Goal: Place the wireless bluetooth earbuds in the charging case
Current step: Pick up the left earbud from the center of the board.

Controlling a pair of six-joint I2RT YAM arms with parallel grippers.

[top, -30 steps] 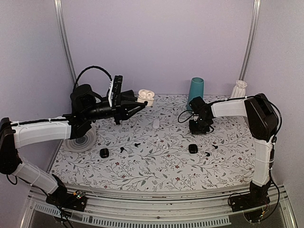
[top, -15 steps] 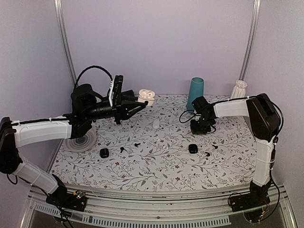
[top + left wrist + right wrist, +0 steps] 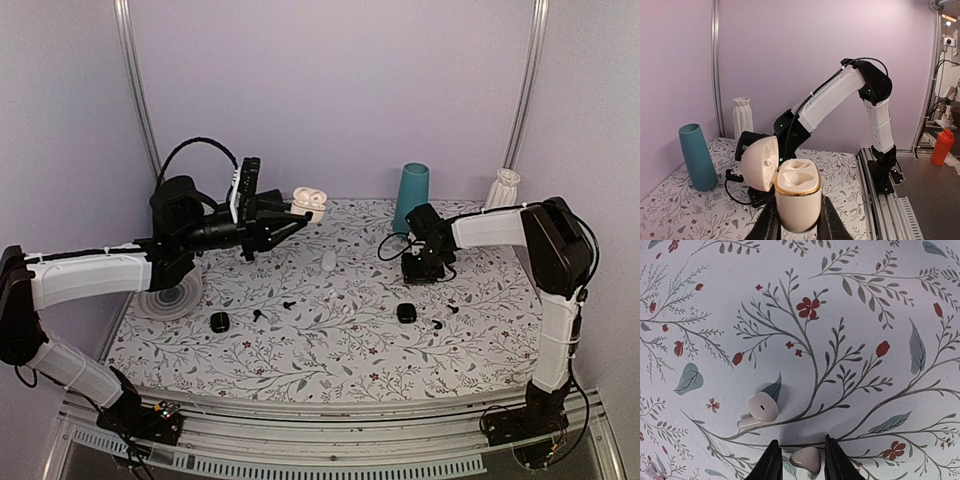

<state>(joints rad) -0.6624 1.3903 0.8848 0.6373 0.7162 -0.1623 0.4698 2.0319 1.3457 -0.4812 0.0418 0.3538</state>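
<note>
Top view: left arm [image 3: 90, 275] comes up from its base at bottom left with the elbow folded. The forearm runs roughly level to the right, well above the white floral-print worktop [image 3: 330, 350]. Left jaws are closed on the glossy cream-white, pebble-shaped charging case [image 3: 308, 203], held in the air over the far left-centre of the worktop. Right arm [image 3: 490, 228]: upper link stands upright from the bottom-right base, forearm runs left, wrist pitched down. Right jaws are low at the worktop, near the tall teal cup [image 3: 411, 197]. Loose on the worktop: a small black case [image 3: 219, 321] front left, a second black case [image 3: 406, 313] right of centre, and tiny black stemmed earbuds [image 3: 289, 302] scattered between and beside them.

Left wrist view: the charging case stands upright, pinched low on its body between two black fingers [image 3: 827, 225]. It has a gold rim, two moulded wells face up, and the lid [image 3: 761, 162] is hinged open to the left. Behind it are the right arm, the teal cup and a white ribbed vase [image 3: 742, 117].

Right wrist view: camera looks straight down, close to the worktop. One tiny glossy white stemmed earbud [image 3: 760, 409] lies flat just ahead of the fingertips, stem pointing left, touching nothing. A second white earbud [image 3: 806, 459] sits between the two fingertips. Right jaws are narrowed around it, nearly touching on both sides. They're not actually pinching it yet, just straddling it.
</note>
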